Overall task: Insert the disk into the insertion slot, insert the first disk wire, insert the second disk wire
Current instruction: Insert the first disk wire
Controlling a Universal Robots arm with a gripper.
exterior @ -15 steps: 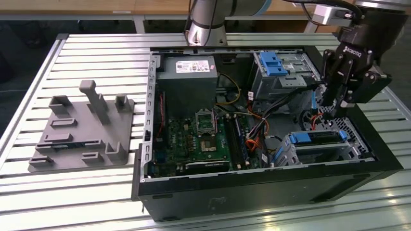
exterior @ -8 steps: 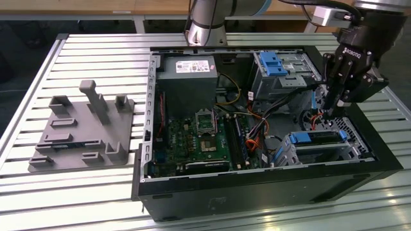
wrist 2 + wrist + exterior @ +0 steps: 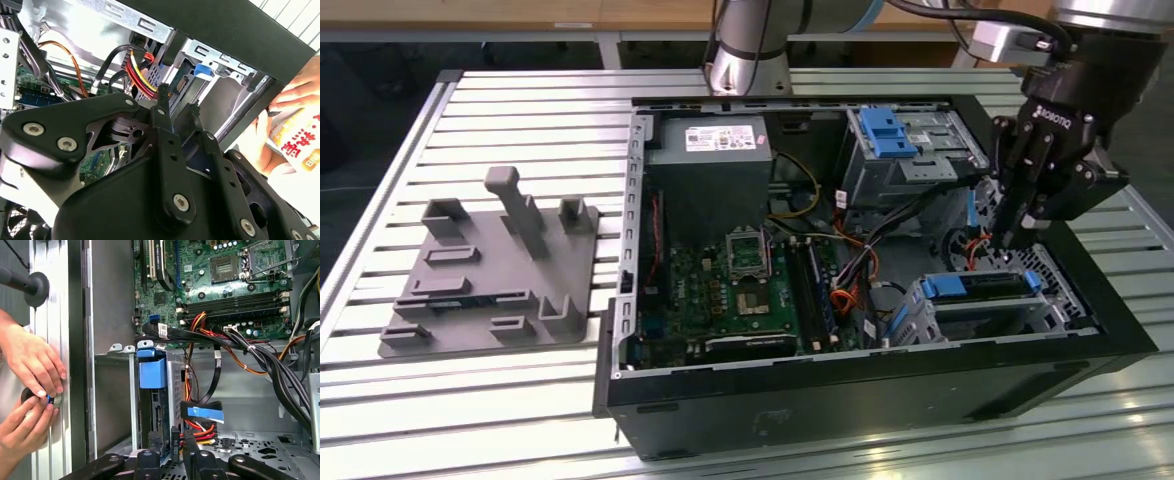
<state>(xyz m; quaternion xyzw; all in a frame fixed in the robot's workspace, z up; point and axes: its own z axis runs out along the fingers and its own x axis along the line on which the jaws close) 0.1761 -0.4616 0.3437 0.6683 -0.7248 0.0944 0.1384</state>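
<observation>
Disk point(image 3: 974, 287) sits in the insertion slot point(image 3: 1055, 292) at the exterior view's four o'clock; the gripper point(image 3: 1011, 240), jaws slightly apart, hovers at its three o'clock, wires point(image 3: 198, 430) seemingly unconnected.

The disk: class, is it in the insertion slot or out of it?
In. In the exterior view the disk, with its blue carrier, sits within the perforated walls of the insertion slot.

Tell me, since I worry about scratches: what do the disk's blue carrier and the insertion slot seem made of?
The disk's blue carrier looks like moulded plastic: uniform bright colour, dull sheen. The insertion slot looks like bare sheet metal, probably steel: thin silver walls, punched perforations, folded tabs.
</observation>
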